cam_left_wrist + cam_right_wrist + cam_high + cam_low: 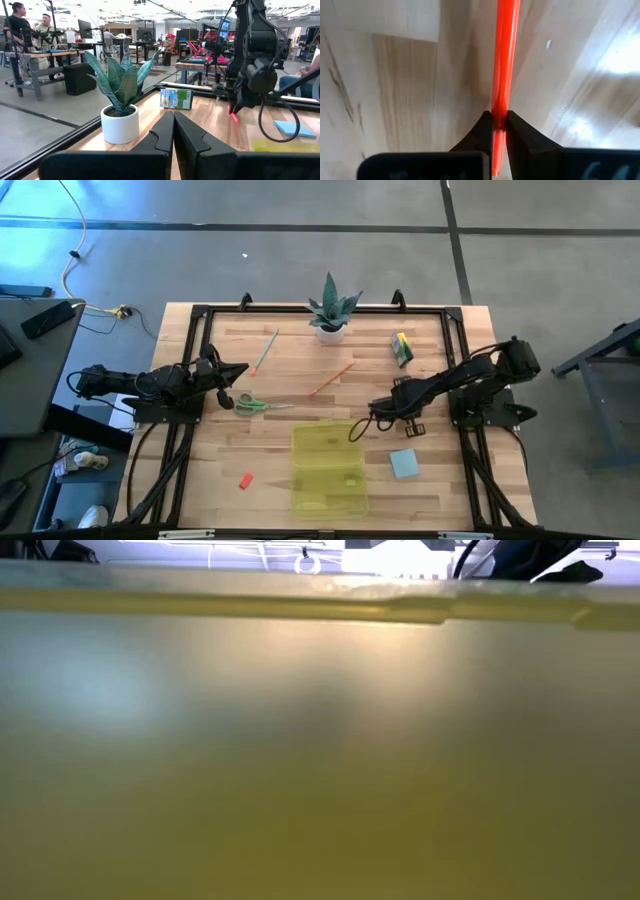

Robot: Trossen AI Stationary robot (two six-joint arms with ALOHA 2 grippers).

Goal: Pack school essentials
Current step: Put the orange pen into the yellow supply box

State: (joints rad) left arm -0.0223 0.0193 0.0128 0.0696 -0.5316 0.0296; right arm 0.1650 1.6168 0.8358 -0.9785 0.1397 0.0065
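— While the high view has everything laid out, which arm is carrying?
— The right gripper point(376, 408), above bare wood just beside the translucent case point(328, 470), which lies toward the table's near edge from it. The notepad point(404, 463) is near that arm too. The left gripper point(238, 370) waits at the left edge, the scissors point(252, 404) just beside it; the orange pencil point(331, 379), pale pencil point(265, 352), crayon box point(401, 348) and eraser point(246, 481) lie loose on the planks.

— And the low view?
— Filled with cloudy yellow-green plastic: the case wall right against the lens. Nothing else legible.

— Left wrist view?
— Its own fingers point(159, 137) are pressed together, holding nothing. Beyond stand the spiky plant in its white pot point(120, 122) and the crayon box point(176, 98); the right arm hangs farther off with a red tip below its gripper point(234, 111).

— Right wrist view?
— The jaws are clamped tight on the red straw point(504, 60), a smooth, glossy thin tube, its long axis running straight out past the fingertips over grained wood. I'd judge it has to swing over the case and lie along its length.
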